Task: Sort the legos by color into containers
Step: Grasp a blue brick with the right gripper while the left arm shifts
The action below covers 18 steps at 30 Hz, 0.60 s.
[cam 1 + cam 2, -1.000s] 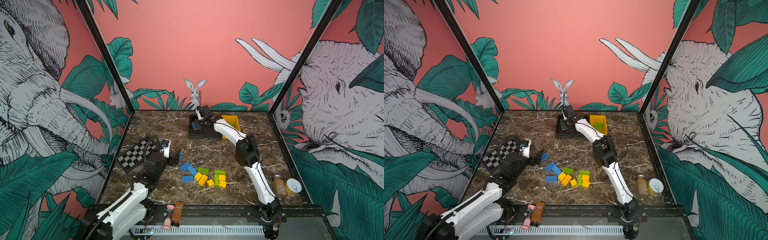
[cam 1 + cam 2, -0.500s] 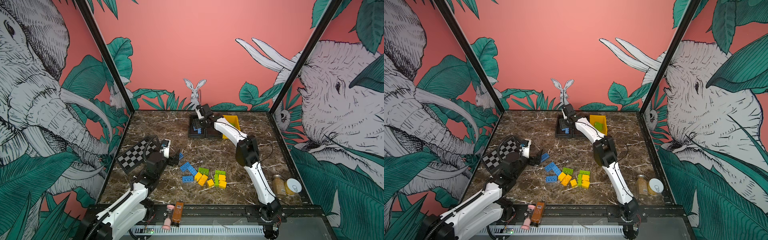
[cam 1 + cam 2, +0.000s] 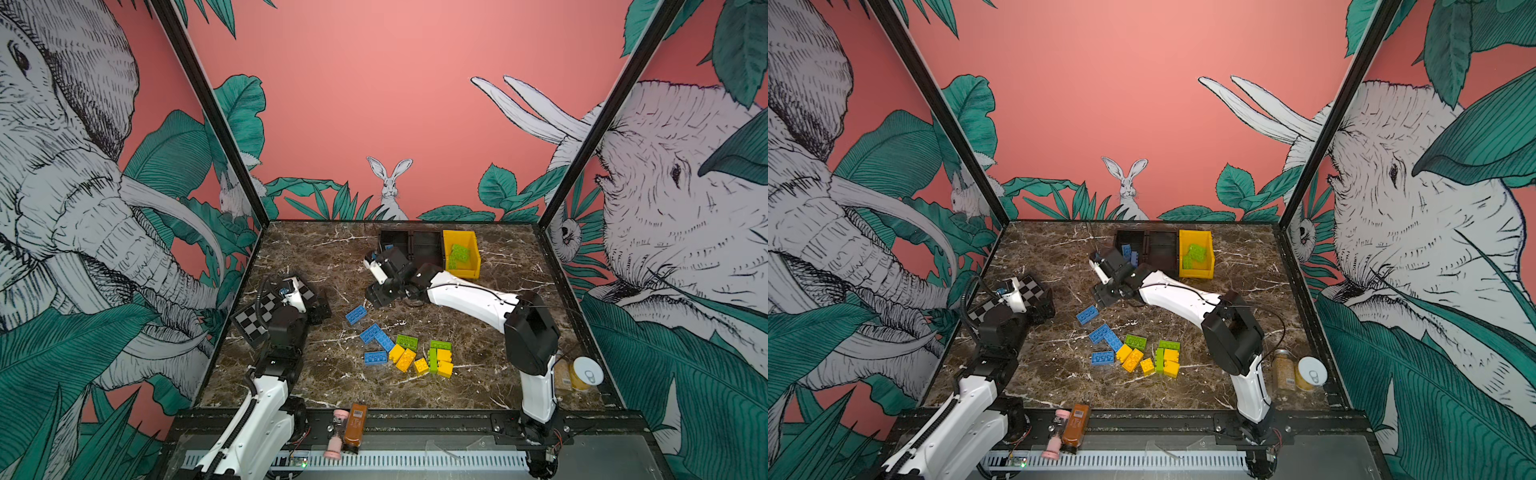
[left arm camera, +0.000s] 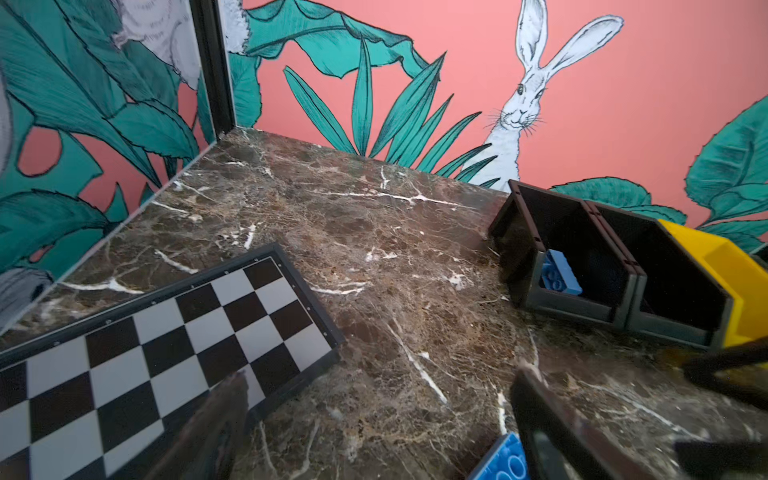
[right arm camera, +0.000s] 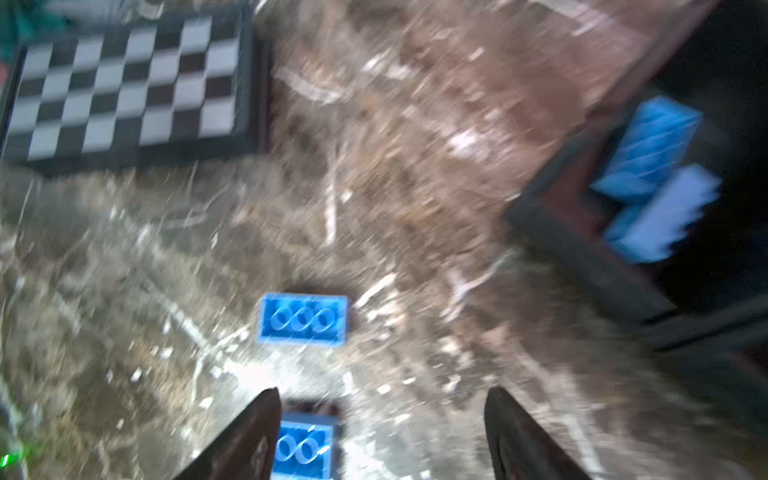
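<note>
Sorting Legos: Both Grippers Empty, Most Bricks Loose

The marble table (image 3: 316,257) carries everything. The right arm (image 3: 469,297) reaches from the near edge toward the yellow bin (image 3: 473,268). Its right gripper (image 5: 380,411) hangs over bare marble in front of that bin and to its left. The jaws are spread with nothing between them, though the wrist view is blurred.

The left arm (image 3: 270,388) stands well to the left of the yellow bin. The left gripper (image 4: 374,395) has its jaws wide apart and empty, above the corner of the checkerboard (image 3: 251,322).

In both top views, 2 black bins (image 3: 426,245) sit in a row against the yellow bin's left side. Green bricks (image 3: 460,254) lie inside the yellow bin. Blue bricks (image 3: 1128,253) lie in the black bin farther from it.

The loose legos (image 3: 405,353), blue, yellow and lime, lie clustered on the marble well in front of the yellow bin. 1 blue brick (image 3: 356,314) lies apart from the cluster, on the side nearer the right gripper.
</note>
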Motion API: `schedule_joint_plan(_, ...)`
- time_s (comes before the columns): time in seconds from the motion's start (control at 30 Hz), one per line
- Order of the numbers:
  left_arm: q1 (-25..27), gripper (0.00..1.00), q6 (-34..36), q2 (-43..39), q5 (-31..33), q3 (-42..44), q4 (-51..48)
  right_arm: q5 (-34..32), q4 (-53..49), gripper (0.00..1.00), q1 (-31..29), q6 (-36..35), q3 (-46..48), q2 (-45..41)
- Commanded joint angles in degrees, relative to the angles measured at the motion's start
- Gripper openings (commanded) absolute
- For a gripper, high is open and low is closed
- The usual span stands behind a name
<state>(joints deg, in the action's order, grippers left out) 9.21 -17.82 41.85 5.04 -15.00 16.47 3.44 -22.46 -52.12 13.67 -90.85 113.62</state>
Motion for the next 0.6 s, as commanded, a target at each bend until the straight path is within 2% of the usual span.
schedule_joint_plan(0.0, -0.45, 0.99, -4.16, -1.08, -1.69, 1.46, 0.64, -0.23, 4.43, 0.78, -1.10, 2.33, 2.58, 0.15)
schedule_joint_plan(0.27, -4.65, 0.99, -8.84, 1.57, -7.89, 2.67, 4.45, -0.10, 5.49, 0.82, -4.66, 2.23, 0.65, 4.68)
schedule_joint_plan(0.4, -7.15, 0.99, -10.80, 0.90, -8.25, 3.40, 3.76, 0.50, 6.03, 0.84, -4.86, 2.46, -0.07, 6.09)
schedule_joint_plan(0.57, -7.41, 0.99, -10.41, -0.68, -6.83, 3.41, 1.97, 0.85, 5.90, 0.86, -5.14, 2.67, -1.72, 7.94)
